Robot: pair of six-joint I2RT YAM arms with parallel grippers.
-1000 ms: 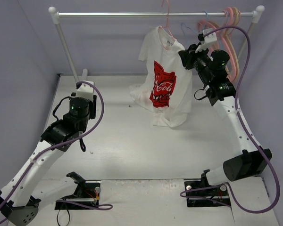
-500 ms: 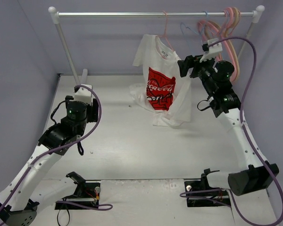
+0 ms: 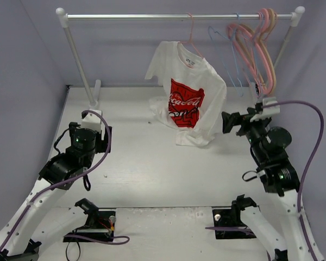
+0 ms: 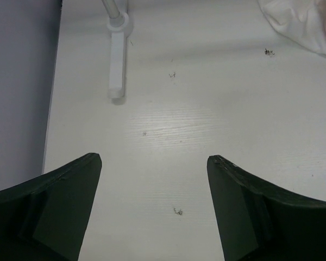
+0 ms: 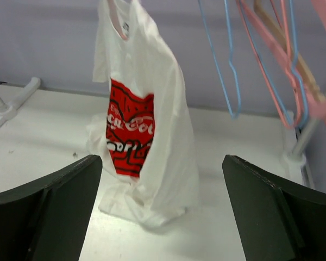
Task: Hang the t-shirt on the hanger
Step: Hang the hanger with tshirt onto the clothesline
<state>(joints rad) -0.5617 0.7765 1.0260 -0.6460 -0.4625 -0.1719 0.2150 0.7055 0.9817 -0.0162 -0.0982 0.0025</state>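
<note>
Seeing shirt hung vertical on hanger, straight ahead of right gripper, well off left gripper; both spread wide, empty.

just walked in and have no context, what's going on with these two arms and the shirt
The white t-shirt hangs on the thin pinkish-red hanger, which is hooked over the rail; its lower hem lies bunched on the table. Neither arm holds anything. The right pincer is open, pointing at the shirt from its right side and clear of it. The left pincer is open over bare table, well to the shirt's left. The hanging looks essentially done.
</note>
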